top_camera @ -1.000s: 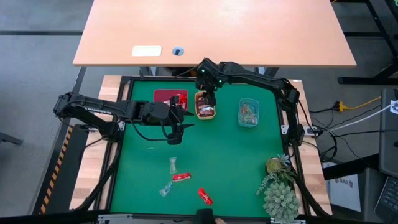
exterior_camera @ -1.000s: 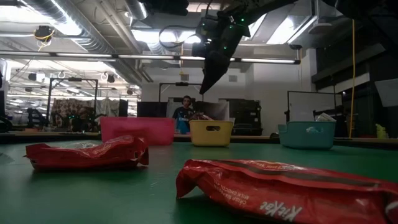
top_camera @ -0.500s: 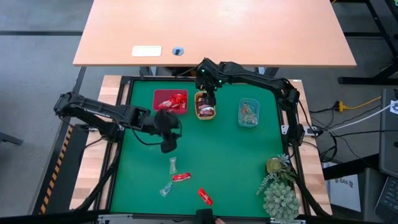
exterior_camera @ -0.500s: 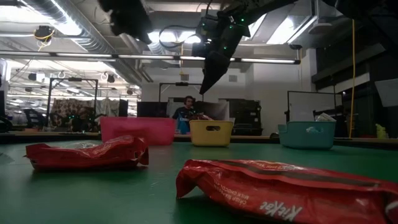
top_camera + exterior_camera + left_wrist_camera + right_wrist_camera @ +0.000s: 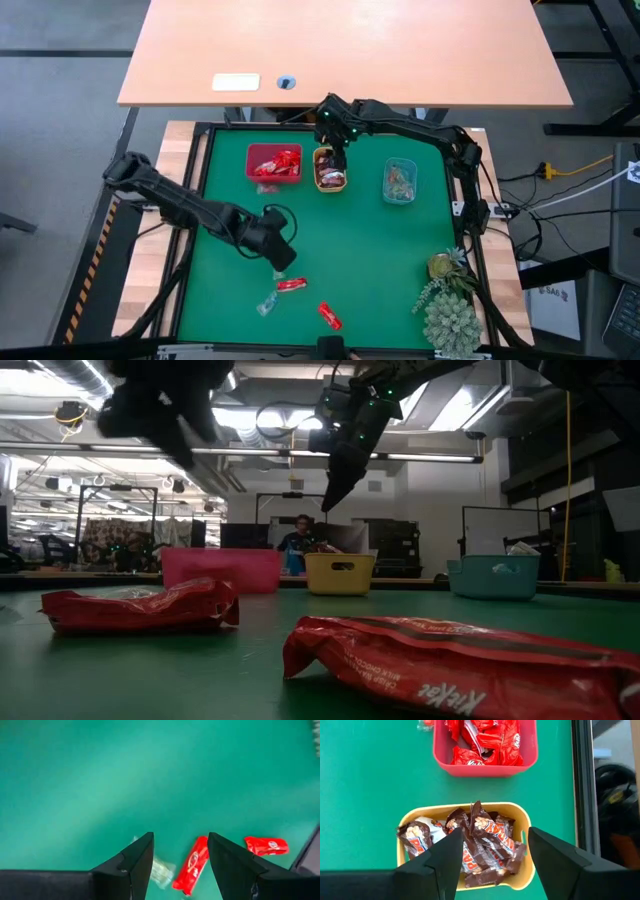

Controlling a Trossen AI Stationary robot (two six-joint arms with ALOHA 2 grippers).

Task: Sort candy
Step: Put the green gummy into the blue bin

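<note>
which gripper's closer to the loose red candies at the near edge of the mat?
Left. The left gripper, open, hangs well above the red candy and its neighbour. The right gripper, open, sits far off over the yellow tray.

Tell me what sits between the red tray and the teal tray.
In the high view, the orange tray of brown-wrapped candy sits between the red tray and teal tray, with the right gripper over it.

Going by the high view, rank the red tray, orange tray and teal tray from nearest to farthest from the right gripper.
The right gripper hovers open above the trays.
1. Orange tray, directly beneath it.
2. Red tray, toward the left arm's side.
3. Teal tray, toward the right arm's side, slightly farther.
</note>
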